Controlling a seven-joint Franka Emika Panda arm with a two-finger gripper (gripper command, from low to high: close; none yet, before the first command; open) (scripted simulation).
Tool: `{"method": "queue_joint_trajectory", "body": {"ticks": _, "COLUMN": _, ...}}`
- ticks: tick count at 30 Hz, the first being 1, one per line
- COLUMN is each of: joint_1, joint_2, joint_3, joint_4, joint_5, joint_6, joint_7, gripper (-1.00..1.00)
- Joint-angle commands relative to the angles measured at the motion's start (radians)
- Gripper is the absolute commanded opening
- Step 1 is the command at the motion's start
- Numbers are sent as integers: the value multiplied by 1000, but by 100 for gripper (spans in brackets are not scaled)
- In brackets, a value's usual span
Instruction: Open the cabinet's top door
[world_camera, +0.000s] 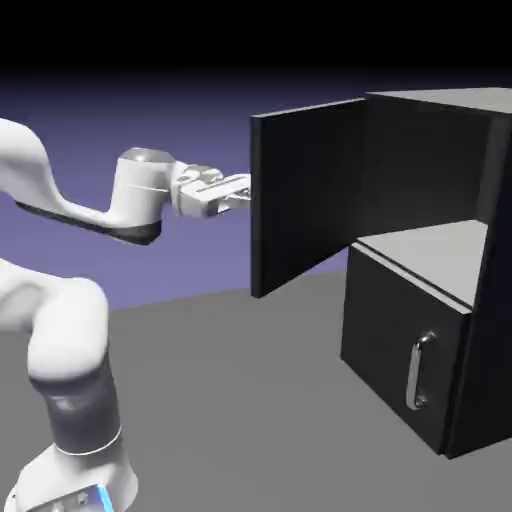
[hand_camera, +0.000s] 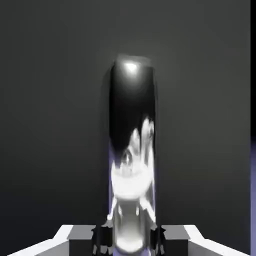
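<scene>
In the exterior view, the white jointed robot arm (world_camera: 75, 335) is rising on the exterior view's left and reaching toward the tall, boxy black cabinet (world_camera: 483, 330) on the exterior view's right. The large, flat black upper door panel (world_camera: 308, 195) is standing wide open, swinging out from the cabinet toward the arm and exposing the flat grey shelf (world_camera: 435, 255) inside. The white two-finger gripper (world_camera: 248, 192) is reaching the far side of this door near its free edge, its tips hidden behind the panel. Below the shelf, the shorter black lower door (world_camera: 390, 330) is staying shut, with its shiny silver bar handle (world_camera: 418, 372) running upright. The dark grey tabletop (world_camera: 240, 400) is lying under everything.

In the hand view, the dark door face is filling most of the picture, and the long, reflective silver bar handle of the upper door (hand_camera: 132, 150) is running down its middle. The two grey fingertips (hand_camera: 175, 241) are closing on the bar's lower part, one on each side, gripping it.
</scene>
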Motion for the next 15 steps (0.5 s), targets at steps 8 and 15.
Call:
{"method": "queue_joint_trajectory", "body": {"ticks": 8, "joint_1": -225, "joint_2": 98, "joint_3": 290, "joint_4": 269, "joint_5": 175, "joint_6": -315, "joint_7": -4, "gripper": -100}}
{"method": "queue_joint_trajectory", "body": {"ticks": 15, "joint_1": -479, "joint_2": 96, "joint_3": 513, "joint_4": 503, "joint_5": 281, "joint_6": -512, "joint_7": -30, "gripper": -100}}
